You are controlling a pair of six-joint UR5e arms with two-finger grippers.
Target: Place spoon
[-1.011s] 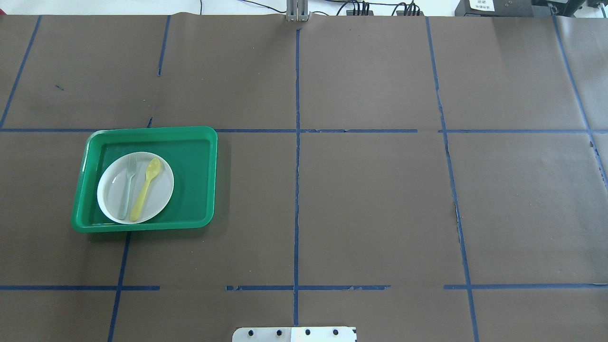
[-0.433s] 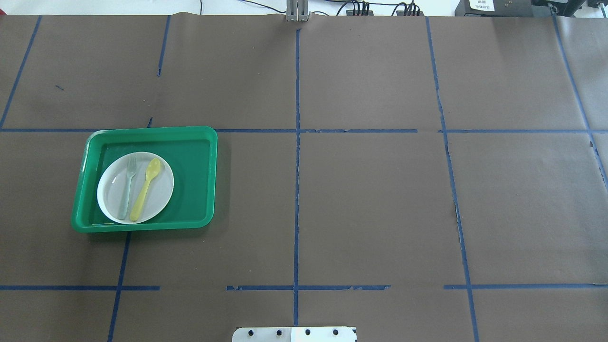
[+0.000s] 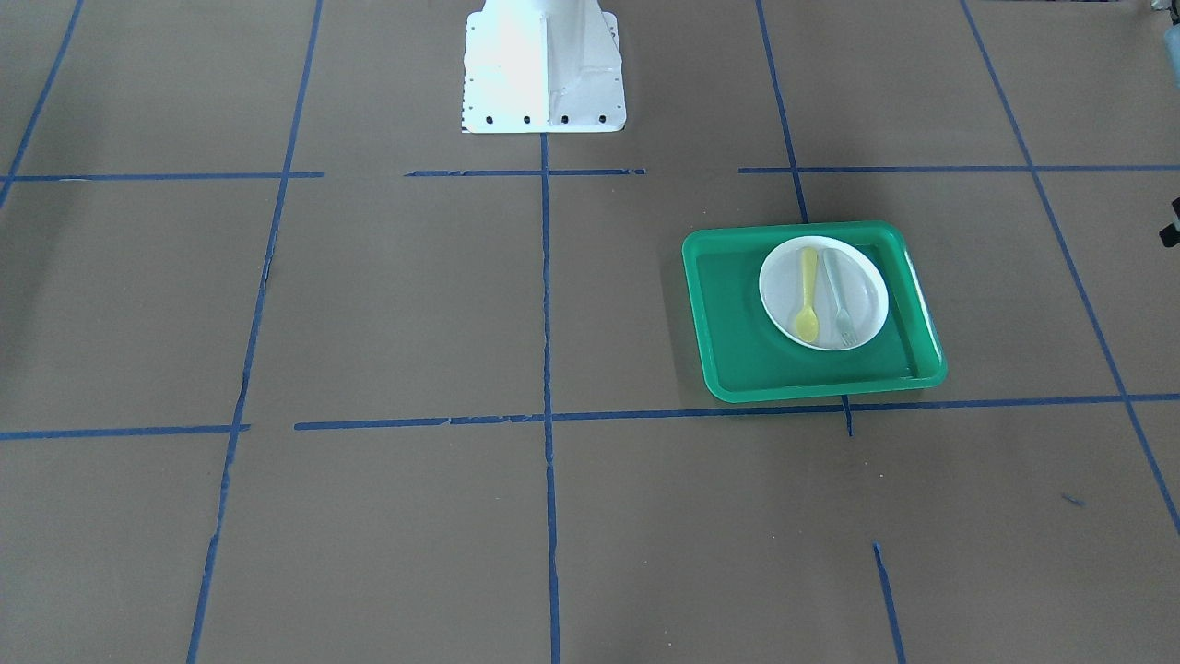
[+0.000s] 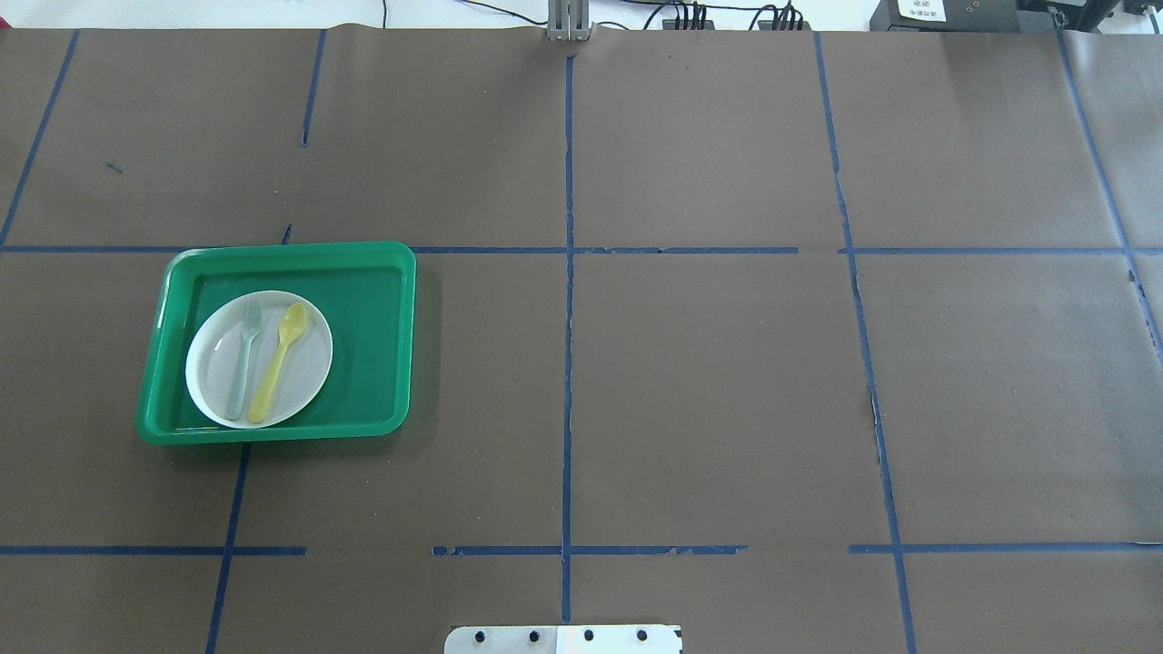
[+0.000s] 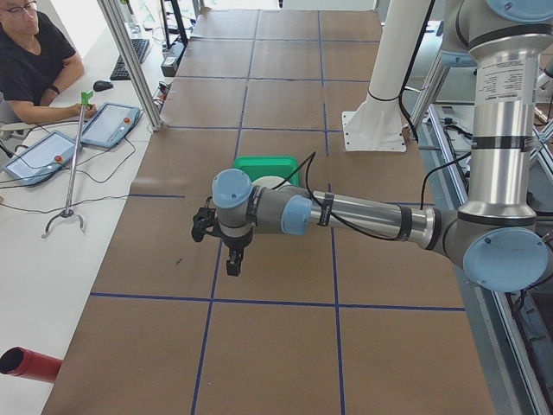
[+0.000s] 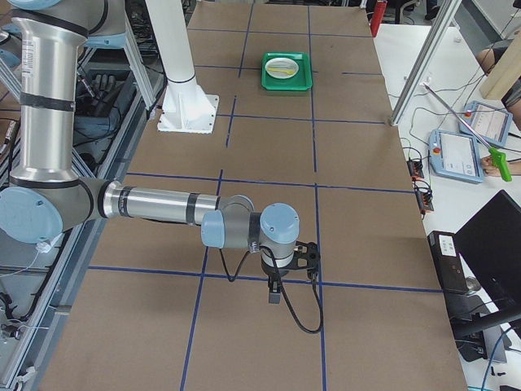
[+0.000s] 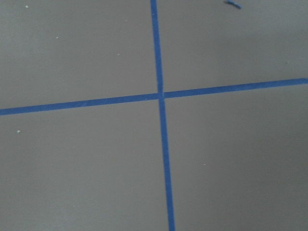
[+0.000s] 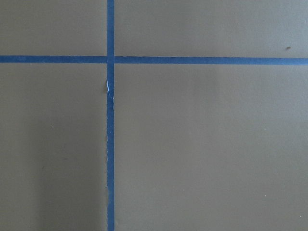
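The pale-yellow spoon (image 4: 277, 363) lies on the white plate (image 4: 213, 363), to the right of the grey-green fork (image 4: 243, 359). The plate sits in the green tray (image 4: 372, 345) on the table's left half. In the front-facing view the spoon (image 3: 808, 295) lies left of the fork (image 3: 839, 300). My left gripper (image 5: 233, 259) hangs over bare table well short of the tray (image 5: 263, 164). My right gripper (image 6: 274, 293) hangs over the table's far right end. Both show only in the side views, and both are open. Both wrist views show only brown paper and blue tape.
Brown paper with blue tape lines covers the table. The white robot base (image 3: 544, 65) stands at the table's middle edge. An operator (image 5: 34, 60) sits with tablets (image 5: 112, 125) beside the table's far edge. A red tube (image 5: 30, 363) lies off the table.
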